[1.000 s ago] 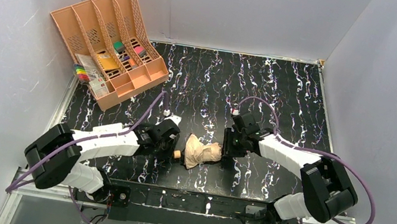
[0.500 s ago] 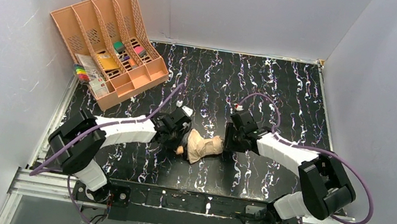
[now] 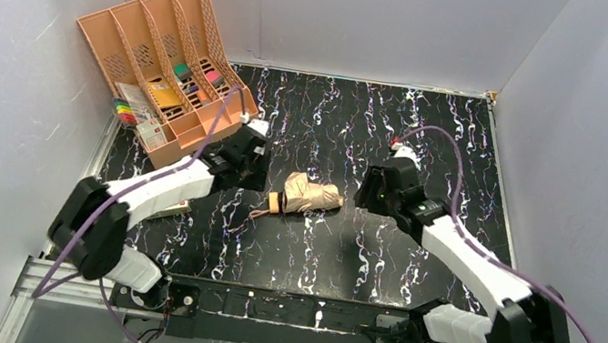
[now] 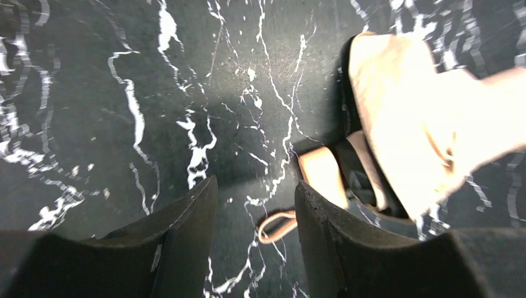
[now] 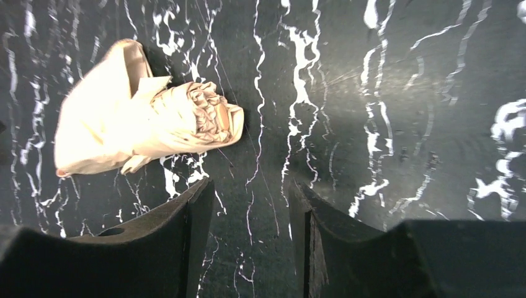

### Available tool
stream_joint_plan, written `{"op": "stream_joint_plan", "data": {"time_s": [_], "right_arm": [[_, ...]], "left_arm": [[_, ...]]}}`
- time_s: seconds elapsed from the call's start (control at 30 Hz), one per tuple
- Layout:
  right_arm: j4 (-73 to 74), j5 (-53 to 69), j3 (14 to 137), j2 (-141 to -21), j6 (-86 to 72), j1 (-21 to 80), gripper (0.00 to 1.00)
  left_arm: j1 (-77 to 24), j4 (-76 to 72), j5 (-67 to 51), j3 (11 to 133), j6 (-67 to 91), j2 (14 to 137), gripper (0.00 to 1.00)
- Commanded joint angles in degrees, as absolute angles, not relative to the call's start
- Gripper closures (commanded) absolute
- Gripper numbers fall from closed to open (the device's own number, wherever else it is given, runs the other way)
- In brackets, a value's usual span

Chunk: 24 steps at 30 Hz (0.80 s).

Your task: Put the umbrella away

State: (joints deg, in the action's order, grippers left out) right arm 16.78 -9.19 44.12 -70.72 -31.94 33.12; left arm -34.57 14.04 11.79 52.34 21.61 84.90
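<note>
The umbrella [image 3: 306,196] lies on its side about the middle of the bench [image 3: 435,137], between the two arms and touching neither. Its short tan handle [image 3: 275,205] points left and a little nearer, and the small loop strap [image 3: 259,213] trails on the surface beyond it. The pale fabric is bunched rather than wrapped tight, with a loose flap standing off one side. The left hand [image 4: 254,208] hovers just left of the handle, jaws apart, with only dark marbled bench and the strap's loop between them. The right hand [image 5: 248,211] hangs off the canopy's gathered tip on the right, likewise parted and empty. From where I stand the trouble looks to be that slack cloth: a pinch that takes only a fold would, I think, let the bundle sag or spill open on the lift. A grip on the rounded handle could let the whole thing swing. The strap might also catch on a finger or an edge. Well away in the far left corner stands the peach-orange file tray [image 3: 166,58], leaning against the wall, which I take to be where the umbrella goes. Several of its narrow slots hold small coloured things, with a pack of markers [image 3: 127,111] at its near end, so room looks tight. The left arm itself lies across the straight line from umbrella to tray.
</note>
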Motion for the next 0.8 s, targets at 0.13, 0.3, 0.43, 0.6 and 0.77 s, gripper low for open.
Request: {"op": "stream_joint_plan", "data": {"time_s": [0.13, 0.3, 0.43, 0.6, 0.77], "right_arm": [[19.53, -11.55, 39.65, -48.61, -26.8, 32.73, 0.36], [22.14, -11.66, 41.65, -39.52, -20.55, 32.69, 0.31], [27.16, -23.68, 42.56, -32.77, -18.55, 32.63, 0.08], [31.15, -29.62, 45.29, -30.74, -15.96, 32.66, 0.01], [26.91, -32.57, 38.96, -23.87, -12.36, 32.69, 0.02]], "left_arm": [[-34.8, 24.06, 17.14, 44.46, 30.02, 57.26, 0.41], [-34.8, 27.78, 17.17, 40.69, 32.76, 45.17, 0.3], [-34.8, 31.97, 23.54, 42.94, 32.84, 40.47, 0.07], [-34.8, 36.72, 31.4, 46.19, 27.48, 37.38, 0.02], [-34.81, 35.25, 31.86, 43.98, 27.33, 33.36, 0.02]]}}
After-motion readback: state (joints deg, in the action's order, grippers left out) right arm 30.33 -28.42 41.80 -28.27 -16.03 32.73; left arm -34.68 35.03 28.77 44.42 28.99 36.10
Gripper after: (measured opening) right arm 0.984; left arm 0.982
